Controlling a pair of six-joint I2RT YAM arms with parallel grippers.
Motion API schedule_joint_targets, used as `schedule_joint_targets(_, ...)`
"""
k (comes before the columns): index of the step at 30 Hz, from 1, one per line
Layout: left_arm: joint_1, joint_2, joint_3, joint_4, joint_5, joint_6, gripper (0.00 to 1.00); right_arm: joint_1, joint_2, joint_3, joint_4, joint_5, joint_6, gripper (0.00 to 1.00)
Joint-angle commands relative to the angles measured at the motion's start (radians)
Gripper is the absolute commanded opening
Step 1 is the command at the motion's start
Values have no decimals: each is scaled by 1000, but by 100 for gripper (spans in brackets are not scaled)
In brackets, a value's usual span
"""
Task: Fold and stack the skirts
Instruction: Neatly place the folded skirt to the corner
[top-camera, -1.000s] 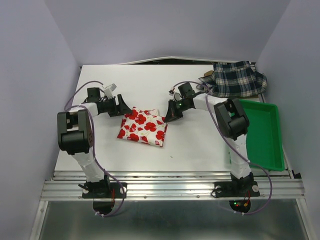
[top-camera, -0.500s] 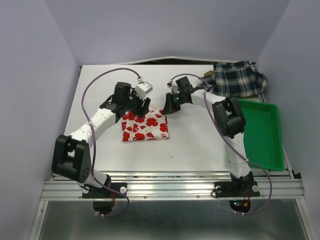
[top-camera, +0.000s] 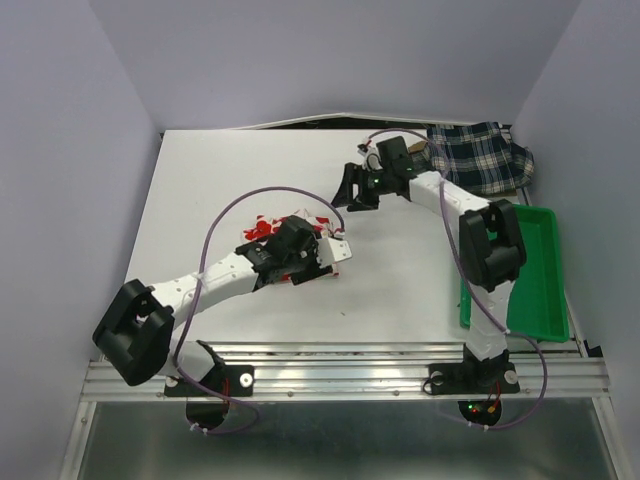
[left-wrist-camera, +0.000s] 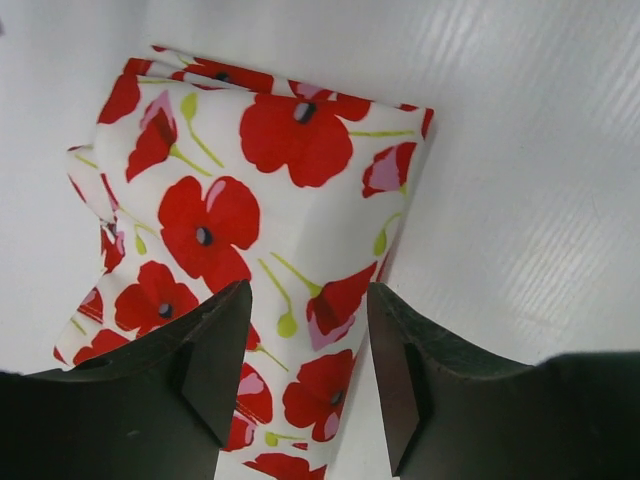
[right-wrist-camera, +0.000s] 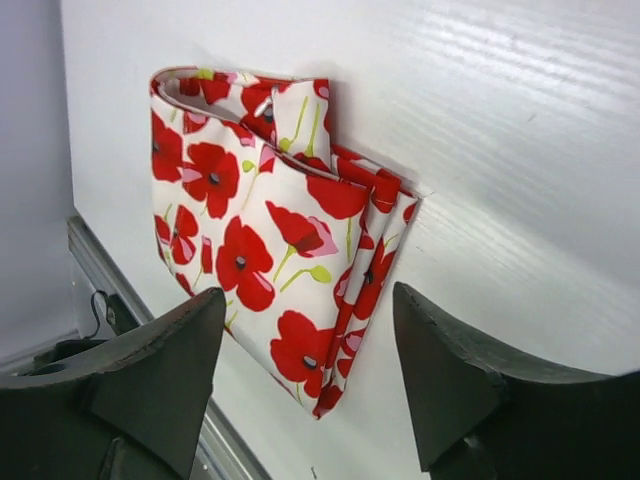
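Note:
The white skirt with red flowers (left-wrist-camera: 250, 200) lies folded on the white table, in the middle of the top view (top-camera: 260, 229). My left gripper (left-wrist-camera: 308, 370) hangs low over it, open, its jaws straddling the cloth's right-hand folded edge; in the top view the left gripper (top-camera: 300, 262) covers most of the skirt. The right gripper (top-camera: 350, 190) stands open farther back and holds nothing. Its wrist view looks between the right gripper (right-wrist-camera: 308, 330) jaws down onto the folded flower skirt (right-wrist-camera: 250, 230), well clear of it. A navy-and-white plaid skirt (top-camera: 480, 158) lies crumpled at the far right corner.
A green plastic tray (top-camera: 530, 270) sits along the right edge, beside the right arm's base. Purple cables loop off both arms. The metal rail (top-camera: 340, 375) runs along the table's near edge.
The left arm swung right and toward the near edge, over the flower skirt. The right gripper let go of the skirt's corner, opened and drew back toward the far right.

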Motion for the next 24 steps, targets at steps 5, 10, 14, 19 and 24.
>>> schedule_joint_targets(5,-90,66,-20,19,17,85,60,-48,-159,-243,18,-58,68,79)
schedule_joint_targets(10,-119,148,-26,60,3,103,60,-48,-169,-387,131,-116,175,89)
schedule_joint_targets(14,-119,194,-30,73,3,109,49,-48,-170,-464,178,-130,223,100)
schedule_joint_targets(19,-119,185,-38,125,-12,76,27,-48,-169,-527,233,-153,231,100)
schedule_joint_targets(24,-107,161,-36,142,-12,51,0,-48,-162,-573,308,-176,240,100)
